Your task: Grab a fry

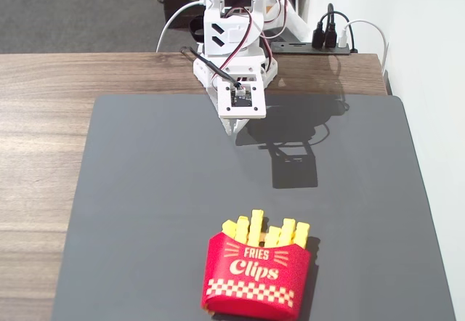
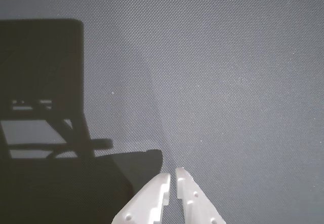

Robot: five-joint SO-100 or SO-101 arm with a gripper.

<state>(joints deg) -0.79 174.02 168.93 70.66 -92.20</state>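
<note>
Several yellow fries (image 1: 266, 231) stick out of the red "FRIES Clips" carton (image 1: 256, 276) at the near edge of the dark mat in the fixed view. I cannot single out one fry among the matching sticks. My white gripper (image 1: 237, 128) hangs folded near the arm's base at the far edge of the mat, well away from the carton. In the wrist view its two white fingers (image 2: 173, 173) are shut with only a thin slit between them, holding nothing, above bare mat. The carton and fries are out of the wrist view.
The dark grey mat (image 1: 145, 190) covers most of the wooden table (image 1: 43, 118). The arm's base (image 1: 232, 38) and cables sit at the far edge. A power strip (image 1: 320, 43) lies behind, by the white wall on the right.
</note>
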